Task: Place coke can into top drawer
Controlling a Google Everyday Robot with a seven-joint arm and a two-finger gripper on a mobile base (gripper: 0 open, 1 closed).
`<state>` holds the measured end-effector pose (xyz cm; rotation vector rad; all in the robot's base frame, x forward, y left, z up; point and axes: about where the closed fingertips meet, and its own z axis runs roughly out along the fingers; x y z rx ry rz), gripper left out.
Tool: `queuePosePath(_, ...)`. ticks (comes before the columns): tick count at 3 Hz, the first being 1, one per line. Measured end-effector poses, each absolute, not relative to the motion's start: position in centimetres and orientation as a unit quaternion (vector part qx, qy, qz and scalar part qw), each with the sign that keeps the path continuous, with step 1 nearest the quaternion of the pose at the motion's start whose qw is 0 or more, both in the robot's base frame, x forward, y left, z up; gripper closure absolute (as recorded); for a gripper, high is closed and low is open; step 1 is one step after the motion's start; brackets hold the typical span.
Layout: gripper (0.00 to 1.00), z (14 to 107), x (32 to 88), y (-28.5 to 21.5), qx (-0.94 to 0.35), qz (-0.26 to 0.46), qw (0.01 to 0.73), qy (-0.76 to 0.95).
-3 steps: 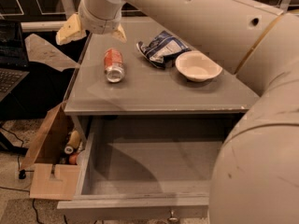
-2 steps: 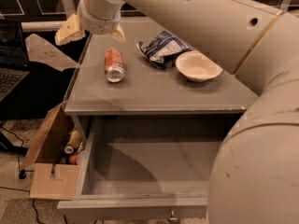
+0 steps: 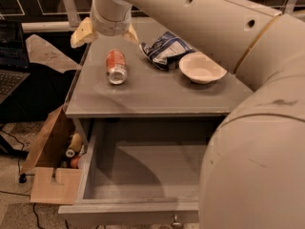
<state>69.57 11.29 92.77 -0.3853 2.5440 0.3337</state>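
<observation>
The end effector (image 3: 105, 36) hovers over the counter (image 3: 157, 92), near its far-left corner, with its fingers spread and holding nothing. Just below it the coke can (image 3: 116, 67) lies on its side. To its right sit a chip bag (image 3: 167, 49) and a bowl (image 3: 202, 67). Well below it, the top drawer (image 3: 143, 173) stands open.

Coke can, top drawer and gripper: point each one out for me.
coke can (image 3: 116, 67), camera view, on its red side, lying on the table (image 3: 157, 97).
top drawer (image 3: 152, 168), camera view, on its bare floor, pulled open.
gripper (image 3: 106, 36), camera view, between its open fingers, above the table's back left.
</observation>
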Motion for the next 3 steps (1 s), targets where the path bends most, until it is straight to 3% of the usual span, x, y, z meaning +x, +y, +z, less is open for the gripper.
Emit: queuePosePath(3, 0.0, 88.3, 70.7, 7.8, -0.093, 0.103, 0.224, 0.965)
